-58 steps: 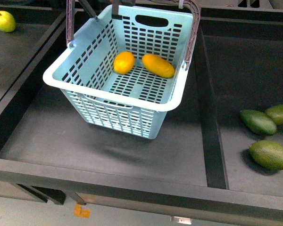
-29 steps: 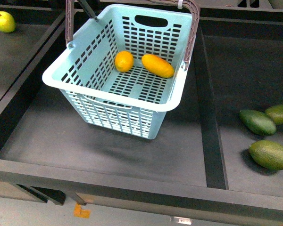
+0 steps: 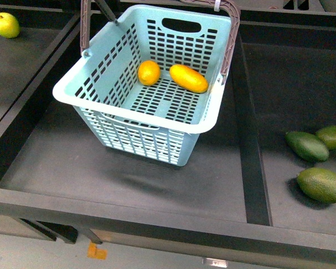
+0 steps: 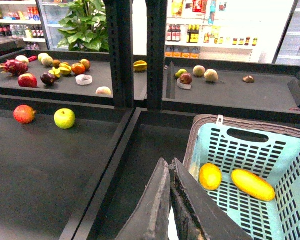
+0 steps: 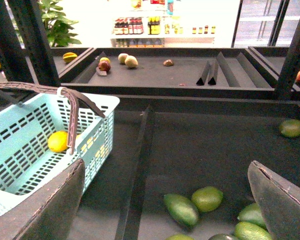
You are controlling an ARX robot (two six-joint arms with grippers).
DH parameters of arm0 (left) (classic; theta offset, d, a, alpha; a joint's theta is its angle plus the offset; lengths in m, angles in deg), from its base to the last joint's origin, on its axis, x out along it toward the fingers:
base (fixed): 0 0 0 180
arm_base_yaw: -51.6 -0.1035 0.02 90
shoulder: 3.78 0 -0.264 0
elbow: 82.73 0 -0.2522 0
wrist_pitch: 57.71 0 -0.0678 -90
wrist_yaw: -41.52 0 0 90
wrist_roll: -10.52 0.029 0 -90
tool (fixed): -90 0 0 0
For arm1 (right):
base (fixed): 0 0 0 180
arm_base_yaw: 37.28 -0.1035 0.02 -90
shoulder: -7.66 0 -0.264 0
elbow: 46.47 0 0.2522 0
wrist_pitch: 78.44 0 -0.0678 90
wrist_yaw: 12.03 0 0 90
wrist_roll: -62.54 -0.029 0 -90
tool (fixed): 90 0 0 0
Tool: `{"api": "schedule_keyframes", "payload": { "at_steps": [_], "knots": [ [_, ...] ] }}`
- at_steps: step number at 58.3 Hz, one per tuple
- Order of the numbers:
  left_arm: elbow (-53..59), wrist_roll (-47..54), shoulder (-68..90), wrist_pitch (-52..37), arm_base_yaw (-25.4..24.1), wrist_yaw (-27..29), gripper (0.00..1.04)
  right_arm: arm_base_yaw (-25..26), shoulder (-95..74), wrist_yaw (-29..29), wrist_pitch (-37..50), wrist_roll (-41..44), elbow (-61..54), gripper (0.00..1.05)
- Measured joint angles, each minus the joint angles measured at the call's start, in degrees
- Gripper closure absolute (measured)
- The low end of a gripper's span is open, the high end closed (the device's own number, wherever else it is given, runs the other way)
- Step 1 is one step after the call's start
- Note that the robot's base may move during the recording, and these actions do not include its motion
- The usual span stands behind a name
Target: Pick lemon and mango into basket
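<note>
My left pincer [image 4: 169,200] has its two dark fingers pressed together with nothing between them, hanging just beside the left rim of the basket [image 3: 129,115]. In the front view only a thin dark bit of that arm shows at the basket's far left corner. My right pincer [image 5: 170,200] is spread wide apart and holds nothing; below it lie several dark green fruits [image 5: 182,210] on the black shelf [image 3: 157,174].

The aqua basket sits tilted in the middle compartment of the shelf, its near end lower, its grey-brown handles [image 3: 228,39] standing up on the left and right sides. A white zip tie [image 4: 219,120] sits on the handle at the far edge.

Inside the basket, on the slotted bottom toward the far wall, the lemon [image 3: 149,73] lies to the left and the mango [image 3: 189,78] to the right. They are close side by side; whether they touch I cannot tell. The mango lies slanted, its right end nearer.

In the right compartment, well apart from the basket, three dark green fruits [image 3: 306,145] and parts of two more show in the front view. In the far left compartment lies a yellow-green apple [image 3: 5,24]. The left wrist view shows it beside a red fruit [image 4: 24,114].
</note>
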Motion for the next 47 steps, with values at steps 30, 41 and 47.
{"api": "schedule_keyframes", "payload": {
  "at_steps": [30,41,47],
  "knots": [
    [13.5,0.4,-23.1,10.0,-9.0,-8.8,1.01,0.0,0.0,0.0,0.0,0.0,0.0,0.09],
    [14.5,0.5,-32.7,18.4,-9.0,-8.9,1.01,0.0,0.0,0.0,0.0,0.0,0.0,0.09],
    [14.5,0.4,-36.9,22.1,-9.0,-8.9,1.01,0.0,0.0,0.0,0.0,0.0,0.0,0.09]
  ]
}}
